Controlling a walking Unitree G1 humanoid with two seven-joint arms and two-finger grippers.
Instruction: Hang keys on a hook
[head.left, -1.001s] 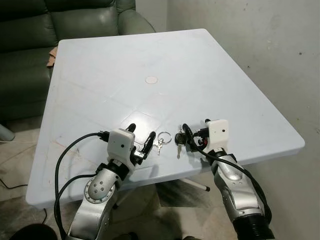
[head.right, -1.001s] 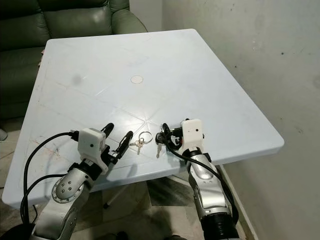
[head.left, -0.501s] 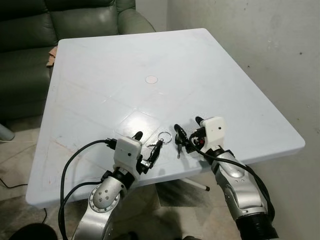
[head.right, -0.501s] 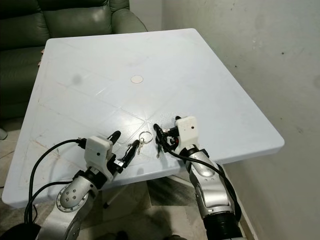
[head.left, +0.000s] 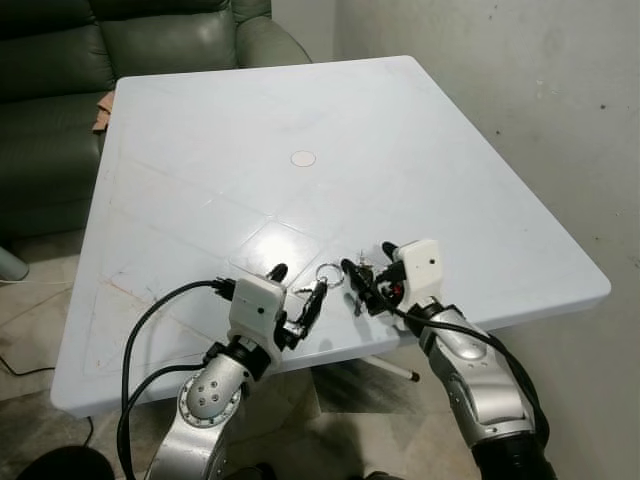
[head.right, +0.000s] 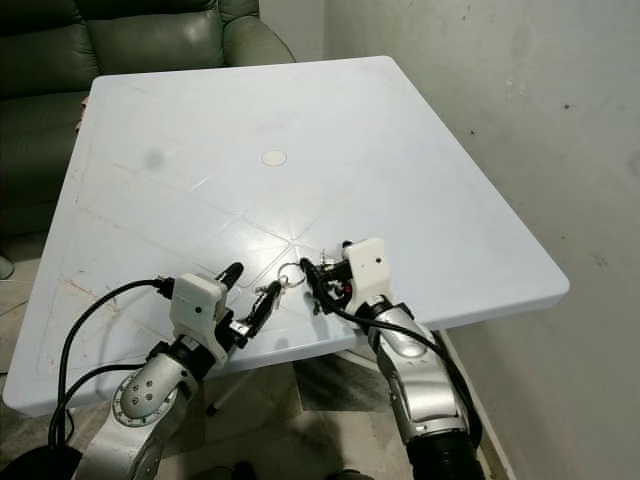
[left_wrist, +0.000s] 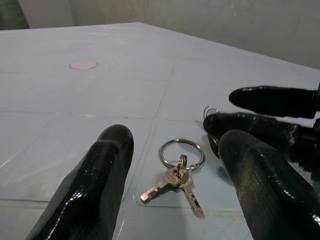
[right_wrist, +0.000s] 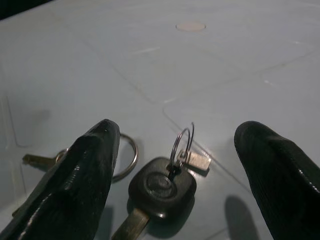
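Observation:
A silver key ring (head.left: 328, 271) with two small keys (left_wrist: 172, 186) lies near the front edge of the white table (head.left: 250, 120). Just to its right lies a black-headed key (right_wrist: 161, 187) with its own thin wire ring (right_wrist: 182, 142). My left gripper (head.left: 298, 282) is open and low over the table, with the small keys between its fingers (left_wrist: 95, 190) and untouched. My right gripper (head.left: 367, 258) is open too, and its fingers (right_wrist: 275, 165) straddle the black-headed key. The two grippers' fingertips nearly meet at the key ring.
A round cap (head.left: 302, 158) marks the table's centre. A green sofa (head.left: 60, 60) stands behind the table on the left, and a plaster wall (head.left: 560, 100) runs along the right. The table's front edge (head.left: 330, 352) lies just under both wrists.
My left gripper has slid back and right until its fingers flank the small keys. My right gripper has shifted left and slightly back around the black-headed key. The keys have not moved.

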